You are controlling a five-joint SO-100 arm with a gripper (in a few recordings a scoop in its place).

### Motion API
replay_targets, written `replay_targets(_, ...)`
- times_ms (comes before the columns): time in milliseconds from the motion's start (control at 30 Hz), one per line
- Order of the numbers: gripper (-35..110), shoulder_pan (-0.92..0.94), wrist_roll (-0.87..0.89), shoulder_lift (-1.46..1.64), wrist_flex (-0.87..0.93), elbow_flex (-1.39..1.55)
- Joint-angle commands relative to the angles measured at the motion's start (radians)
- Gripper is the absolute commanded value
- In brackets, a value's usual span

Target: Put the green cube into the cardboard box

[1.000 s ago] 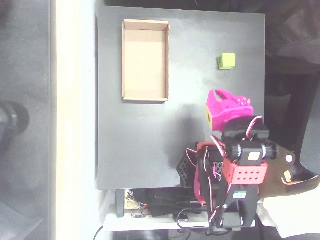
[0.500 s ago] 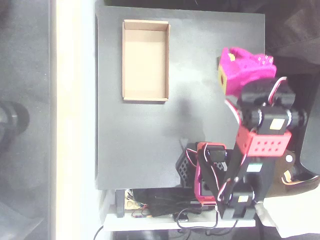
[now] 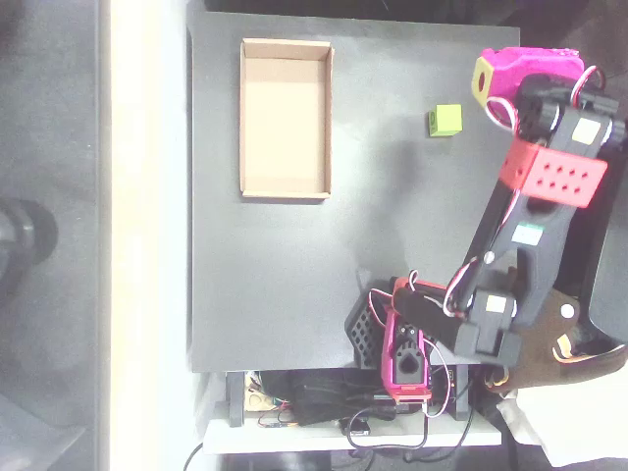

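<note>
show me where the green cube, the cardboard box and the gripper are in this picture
green cube (image 3: 444, 121), overhead view, on its top face.
cardboard box (image 3: 244, 118), overhead view, on its left wall.
gripper (image 3: 488, 78), overhead view, at the yellow tip of the pink fingers.

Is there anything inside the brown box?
No. The cardboard box holds nothing; its whole light-brown floor shows in the overhead view. The green cube sits on the black table, off to the right. Nothing covers the box.
</note>
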Motion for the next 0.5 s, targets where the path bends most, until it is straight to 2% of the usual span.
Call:
replay_targets(0, 3, 0.060, 0.005, -0.049, -0.002, -0.032)
replay_targets(467, 4, 0.095, 0.005, -0.229, -0.002, -0.017)
